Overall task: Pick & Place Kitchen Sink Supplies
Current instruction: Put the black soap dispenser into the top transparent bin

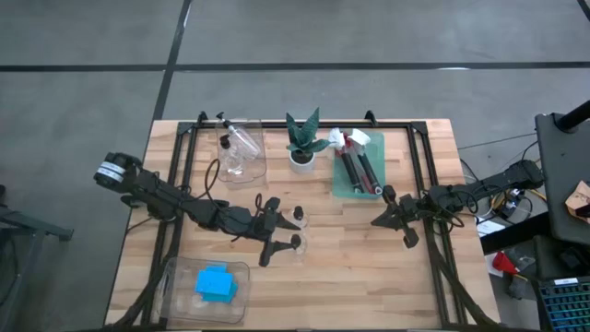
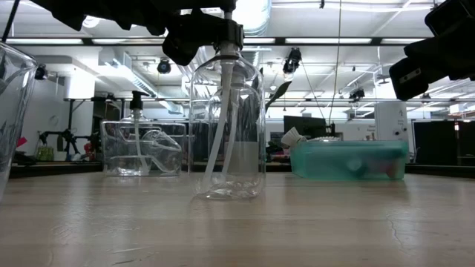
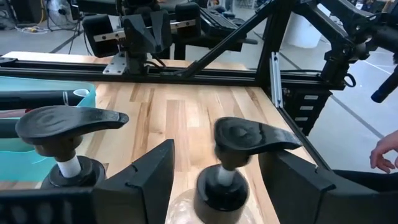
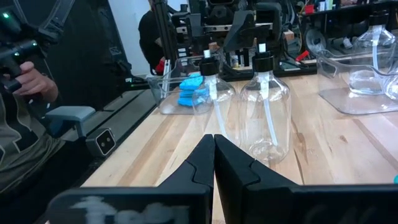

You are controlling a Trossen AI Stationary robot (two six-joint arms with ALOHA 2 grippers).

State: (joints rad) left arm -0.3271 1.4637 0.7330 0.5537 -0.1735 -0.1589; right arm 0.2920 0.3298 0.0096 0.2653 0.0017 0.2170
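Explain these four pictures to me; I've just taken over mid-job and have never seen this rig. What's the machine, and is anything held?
Two dark robot arms work at a wooden table. One picture looks straight down, one looks level across the tabletop, and two come from wrist cameras. On the table are a clear tray with blue sponges, another tray with pump bottles, a potted plant, a teal tray with brushes, and two loose bottles mid-table. The left gripper is open around one bottle, not gripping. The right gripper is shut and empty.
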